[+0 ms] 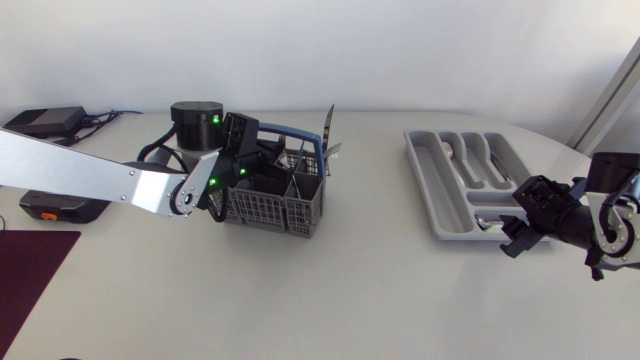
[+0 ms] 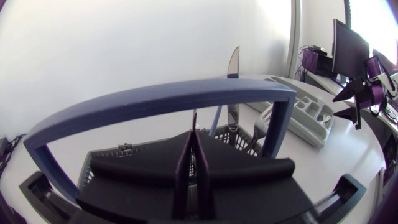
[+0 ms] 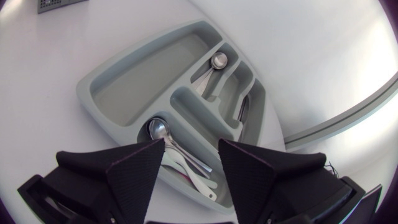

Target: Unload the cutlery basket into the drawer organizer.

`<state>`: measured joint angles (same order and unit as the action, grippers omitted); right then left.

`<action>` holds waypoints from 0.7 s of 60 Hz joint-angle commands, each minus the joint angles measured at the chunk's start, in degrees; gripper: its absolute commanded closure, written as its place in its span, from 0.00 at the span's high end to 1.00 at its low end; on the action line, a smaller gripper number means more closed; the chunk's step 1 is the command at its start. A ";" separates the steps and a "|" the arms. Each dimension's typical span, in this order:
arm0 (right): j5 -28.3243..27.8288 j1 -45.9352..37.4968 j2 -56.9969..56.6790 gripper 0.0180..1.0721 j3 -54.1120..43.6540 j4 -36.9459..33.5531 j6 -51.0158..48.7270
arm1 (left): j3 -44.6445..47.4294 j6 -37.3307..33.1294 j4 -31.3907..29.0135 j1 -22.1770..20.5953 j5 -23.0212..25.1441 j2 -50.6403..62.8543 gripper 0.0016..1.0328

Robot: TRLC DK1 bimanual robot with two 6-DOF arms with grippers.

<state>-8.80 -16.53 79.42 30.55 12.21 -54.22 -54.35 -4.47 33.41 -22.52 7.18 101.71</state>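
Note:
The grey cutlery basket [image 1: 275,208] with its blue arched handle [image 2: 155,102] stands left of the table's middle. My left gripper [image 1: 258,168] reaches down into it. In the left wrist view the left gripper [image 2: 194,140] is shut on a thin piece of cutlery [image 2: 194,119] seen edge-on under the handle. A knife [image 2: 233,65] stands upright at the basket's far side. The grey drawer organizer [image 1: 440,185] lies to the right. My right gripper [image 3: 189,152] hovers open over its near end, above a compartment [image 3: 137,87] neighbour holding spoons [image 3: 158,129]. Nothing is between its fingers.
More spoons [image 3: 217,60] lie in one of the organizer's other narrow compartments. A black device [image 1: 45,120] and an orange-and-black object [image 1: 55,207] sit at the far left, with a dark maroon mat [image 1: 30,262] near the left front corner.

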 commanded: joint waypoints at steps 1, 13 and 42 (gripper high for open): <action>0.01 0.36 1.18 0.61 0.04 0.62 -0.80 | 2.05 0.25 1.04 0.55 -0.32 -0.90 0.03; 0.01 0.54 0.91 0.61 0.04 0.62 -0.80 | 6.89 -0.36 4.74 0.11 -0.32 -3.98 0.03; 0.45 1.15 -1.55 0.61 -2.24 0.36 -0.72 | 17.61 -4.32 15.55 -3.49 -4.02 -8.28 0.03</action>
<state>-8.78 -16.01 78.54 30.20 12.21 -54.24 -40.42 -7.01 47.40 -24.49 4.12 94.41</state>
